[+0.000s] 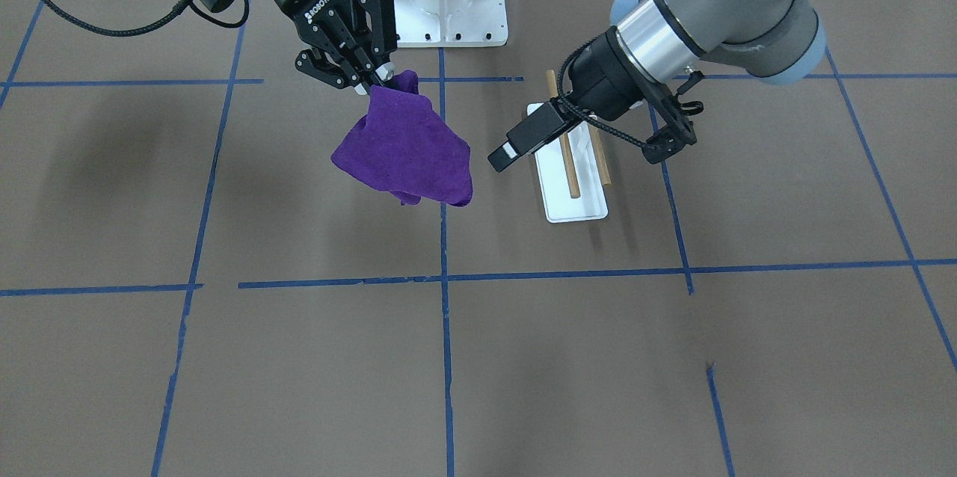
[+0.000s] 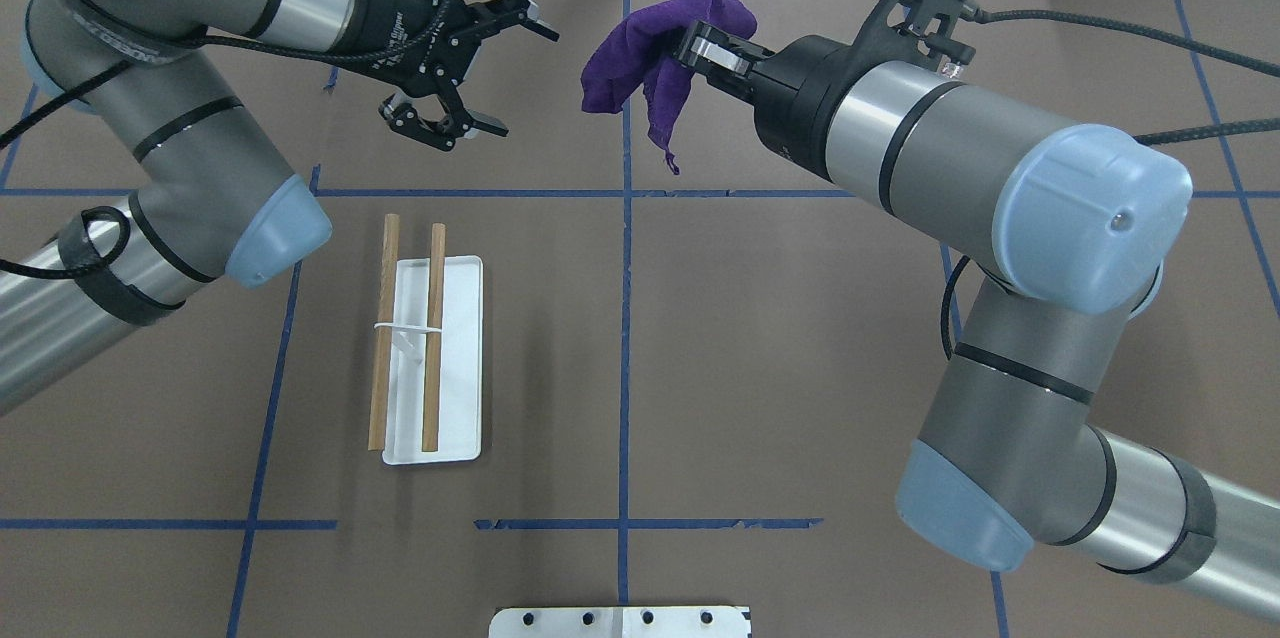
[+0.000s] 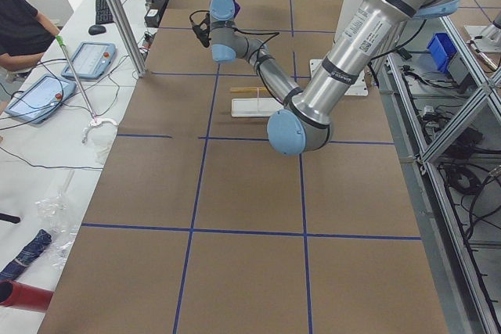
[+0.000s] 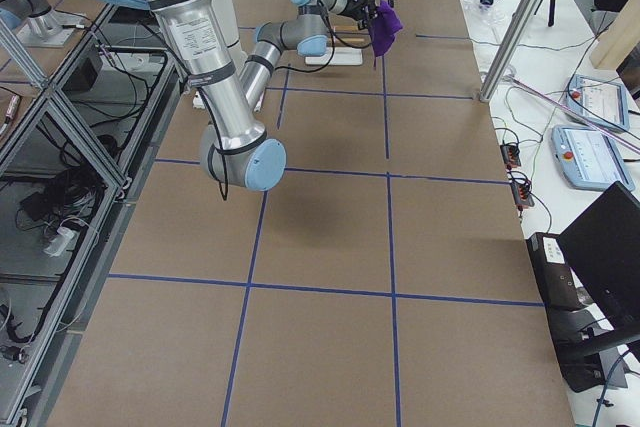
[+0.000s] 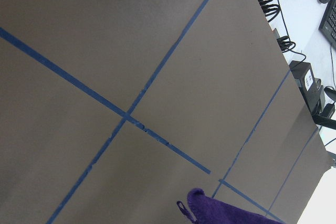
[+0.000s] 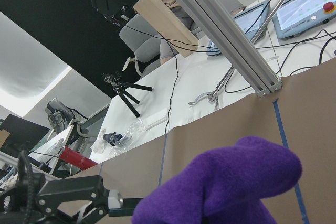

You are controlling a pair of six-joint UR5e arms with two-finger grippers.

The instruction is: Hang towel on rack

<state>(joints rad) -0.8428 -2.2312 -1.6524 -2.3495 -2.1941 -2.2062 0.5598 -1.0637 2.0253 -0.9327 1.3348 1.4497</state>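
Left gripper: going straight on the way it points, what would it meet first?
Probably the purple towel held by the right gripper; heights are unclear, so the left gripper might miss it and reach the table.

The rack (image 2: 462, 358) carries two parallel wooden rods (image 2: 433, 338). Beyond the rack, the left gripper (image 2: 525, 80) gapes wide, holding nothing. Farther to the rack's right, the right gripper (image 2: 700, 43) pinches a bunched purple towel (image 2: 640, 58).
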